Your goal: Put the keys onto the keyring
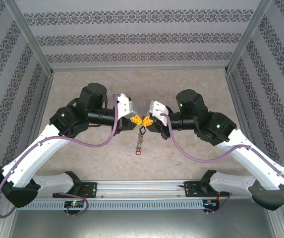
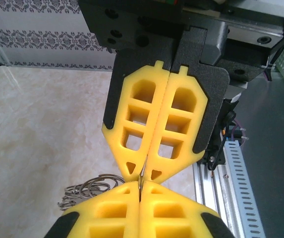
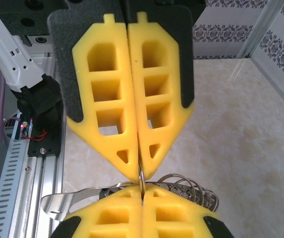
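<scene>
Where the keyring sits: the keyring [image 1: 141, 141] hangs over mid-table. Its top is caught where the two pairs of fingertips meet, and its fringe trails toward 6 o'clock down to a red tag [image 1: 139, 151].
Black-tagged key [image 1: 142, 131]: probably the dark blob just under the tips, at 6 o'clock from them (too small to be sure).
Left gripper [image 1: 136, 119]: reaches in from 9 o'clock with its yellow fingers pressed flat together on a thin metal edge, which I take for the ring's wire.
Right gripper [image 1: 149, 120]: reaches in from 3 o'clock, clamped just as tight on the same edge, tip to tip with the other.
Loose coils [image 3: 184, 187]: at 4 o'clock from the tips in the right wrist view.
Silver strip [image 3: 67, 201]: runs off toward 8 o'clock (key blade or hoop band, I cannot tell which).
Step in hand: seemingly a two-handed pinch, to work the key along the wire.
Doing it well: let one grip anchor while the other does the moving. Pull along the wire, not across it. The tips are crowded, so make small moves, and mind that the hanging fringe does not snag.
</scene>
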Available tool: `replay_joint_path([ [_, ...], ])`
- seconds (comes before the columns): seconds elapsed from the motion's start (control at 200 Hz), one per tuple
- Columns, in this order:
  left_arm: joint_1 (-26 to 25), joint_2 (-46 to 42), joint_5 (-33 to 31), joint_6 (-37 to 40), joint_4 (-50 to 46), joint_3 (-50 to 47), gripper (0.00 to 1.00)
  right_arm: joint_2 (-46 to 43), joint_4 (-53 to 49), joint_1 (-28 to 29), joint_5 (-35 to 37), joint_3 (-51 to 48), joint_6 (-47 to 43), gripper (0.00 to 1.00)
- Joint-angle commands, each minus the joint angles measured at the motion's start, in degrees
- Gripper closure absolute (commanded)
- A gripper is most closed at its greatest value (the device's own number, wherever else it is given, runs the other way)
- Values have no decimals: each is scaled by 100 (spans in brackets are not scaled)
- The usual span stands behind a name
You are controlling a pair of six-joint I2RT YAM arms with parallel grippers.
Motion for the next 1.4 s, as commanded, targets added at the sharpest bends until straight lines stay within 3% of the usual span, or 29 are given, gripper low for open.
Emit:
replay_joint_path([
  [0.0,-63,6,14,72,-73,109,100,-111,370,-4,-184,175,-89,100],
  [0.08,-66,-91,136,-15,129,36,100,-183,455,-9,-200,108,-47,100],
  [0.235,-19,-272,465,-321,670,-110,100,-498,883,-9,-156,-374,165,69],
  [0.34,53,-303,666,-533,952,-234,100,-762,1094,-9,-88,-678,409,62],
  [0.709,180,-618,1131,-1469,2448,-761,100,-1177,1717,-35,-278,-1344,1137,67],
  [1.394,184,-770,542,-1300,2400,-916,100,-1098,2335,-35,-323,-1326,1303,71],
])
